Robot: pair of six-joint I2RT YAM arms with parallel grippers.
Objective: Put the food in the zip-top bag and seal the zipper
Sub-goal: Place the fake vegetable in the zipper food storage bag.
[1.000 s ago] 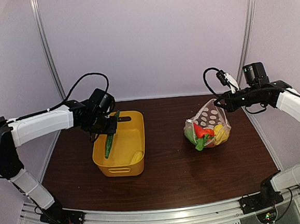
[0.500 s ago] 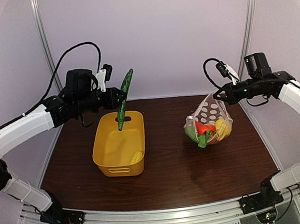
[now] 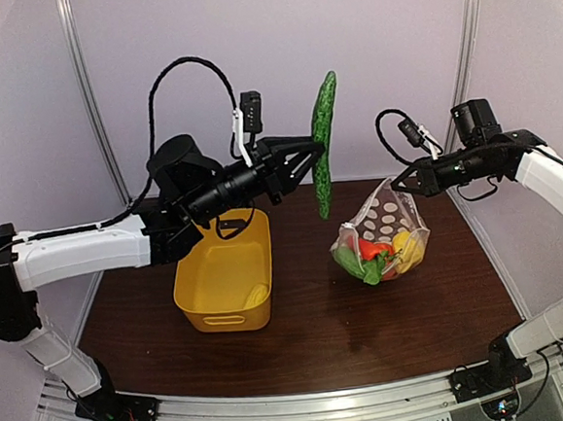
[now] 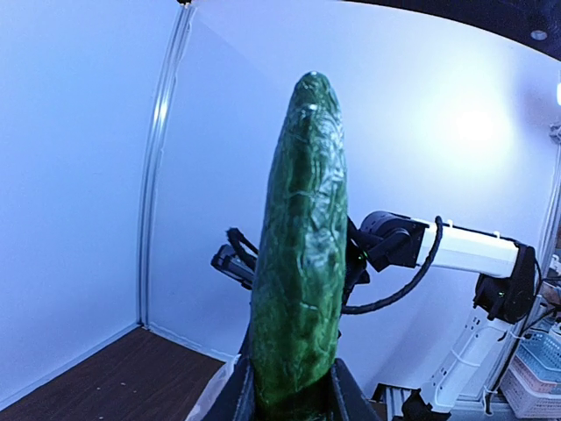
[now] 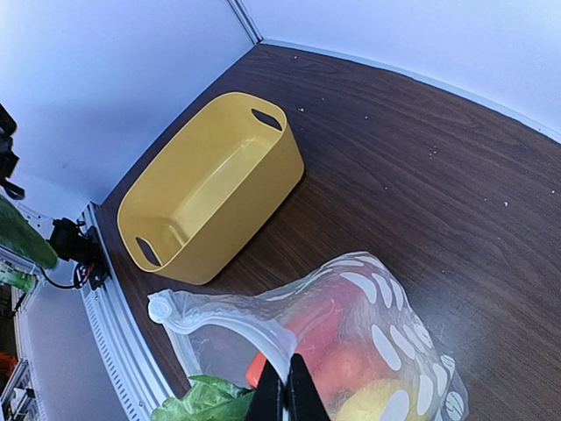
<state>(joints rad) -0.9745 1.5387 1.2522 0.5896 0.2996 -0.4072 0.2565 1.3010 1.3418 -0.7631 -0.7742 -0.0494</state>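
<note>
Top external view puts us mid-transfer: our left gripper (image 3: pixel 310 156) is clamped on the cucumber (image 3: pixel 324 110), upright in the air near the far edge of the bench. Our right gripper (image 3: pixel 398 185) pinches the zip-top bag (image 3: pixel 385 230) by its rim, right of centre. Next we must lower the cucumber into that mouth. Left arm reaches rightward, raised.

The cucumber (image 4: pixel 298 263) is glossy green plastic with a wrinkled, ridged skin. The bag (image 5: pixel 368 307) is thin, clear, shiny film, creased and printed with matt white dots. The tub (image 5: pixel 250 215) is smooth yellow plastic with a soft sheen. The table (image 5: pixel 438 175) shows dark, matt wood grain.
</note>
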